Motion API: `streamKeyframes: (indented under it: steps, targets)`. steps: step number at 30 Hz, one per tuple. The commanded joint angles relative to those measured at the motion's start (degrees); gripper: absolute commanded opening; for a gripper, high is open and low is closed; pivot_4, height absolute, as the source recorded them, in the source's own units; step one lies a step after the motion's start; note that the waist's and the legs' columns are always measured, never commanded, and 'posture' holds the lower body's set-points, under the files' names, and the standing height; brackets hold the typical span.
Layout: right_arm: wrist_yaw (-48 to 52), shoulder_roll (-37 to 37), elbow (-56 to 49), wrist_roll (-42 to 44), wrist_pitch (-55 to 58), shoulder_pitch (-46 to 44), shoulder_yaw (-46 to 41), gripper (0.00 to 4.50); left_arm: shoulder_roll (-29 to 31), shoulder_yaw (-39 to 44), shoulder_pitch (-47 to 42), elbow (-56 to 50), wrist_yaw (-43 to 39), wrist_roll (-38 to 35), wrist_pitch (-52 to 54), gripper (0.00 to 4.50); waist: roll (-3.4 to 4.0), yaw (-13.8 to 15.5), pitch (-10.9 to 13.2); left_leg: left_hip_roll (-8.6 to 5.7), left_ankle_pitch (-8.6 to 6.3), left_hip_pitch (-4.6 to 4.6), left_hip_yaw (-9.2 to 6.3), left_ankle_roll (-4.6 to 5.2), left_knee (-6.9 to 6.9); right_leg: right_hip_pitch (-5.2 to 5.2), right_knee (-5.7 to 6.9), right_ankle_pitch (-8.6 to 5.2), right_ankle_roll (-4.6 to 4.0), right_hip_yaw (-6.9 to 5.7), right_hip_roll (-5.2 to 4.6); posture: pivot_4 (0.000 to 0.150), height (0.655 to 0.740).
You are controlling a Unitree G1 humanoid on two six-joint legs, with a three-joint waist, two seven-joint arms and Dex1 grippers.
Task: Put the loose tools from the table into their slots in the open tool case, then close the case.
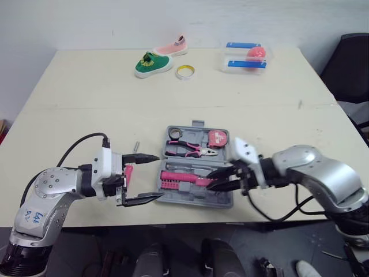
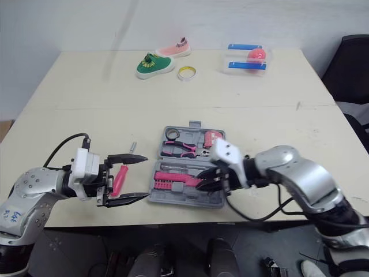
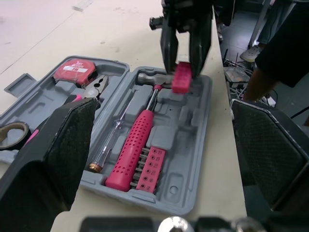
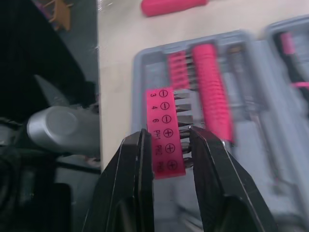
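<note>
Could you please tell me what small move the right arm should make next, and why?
Probably lower the right tool to set the pink bit holder it grips down into the open case: the holder hangs just above the case, not yet slotted.

A pale beige table (image 1: pixel 81 98) stands before a white wall (image 1: pixel 86 23) (a black chair (image 1: pixel 353 66) sits at its right).

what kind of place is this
Likely a lab or office test room: a plain pale table against a bare wall, a black office chair beside it, and mixed props like small shoes and a tool case.
</note>
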Motion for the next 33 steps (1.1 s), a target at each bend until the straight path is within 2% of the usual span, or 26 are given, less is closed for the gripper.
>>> streamKeyframes:
  steps: [1,6,18,33]
  targets:
    - [-3.8,1.3,-2.4,-1.3,5.0,-3.1,2.0,0.72,0.7,2.1,1.5,-0.7,-0.2,-0.3,-0.8,4.5,0.0,0.0,0.0,-0.01,0.13,-0.04,0.01,0.23,0.0,-0.02,-0.02,0.0,0.0,-0.01,0.0,0.15,0.74]
    - [-3.7,-1.1,-1.4,-7.6,4.1,-6.1,8.8,0.72,1.3,2.9,3.7,-1.8,0.0,-0.7,0.0,4.5,0.0,-0.1,0.0,-0.04,0.09,-0.2,0.01,0.32,0.0,-0.09,-0.13,0.0,0.01,-0.08,0.03,0.15,0.74]
    - [-1.5,-2.1,-0.1,-11.7,3.7,-7.5,11.9,0.72,1.0,3.0,5.0,-3.4,1.3,-0.6,0.6,4.5,0.0,-0.2,0.0,-0.03,0.08,-0.29,0.02,0.35,0.15,-0.17,-0.01,0.01,0.03,-0.1,0.07,0.15,0.74]
    - [-2.8,5.3,3.4,-13.6,7.2,-9.4,14.7,0.72,0.9,2.7,5.7,-5.2,2.7,-0.8,2.1,4.5,-0.04,-0.3,0.0,0.02,0.11,-0.28,0.01,0.31,0.23,-0.19,0.12,0.01,0.03,-0.09,0.11,0.15,0.74]
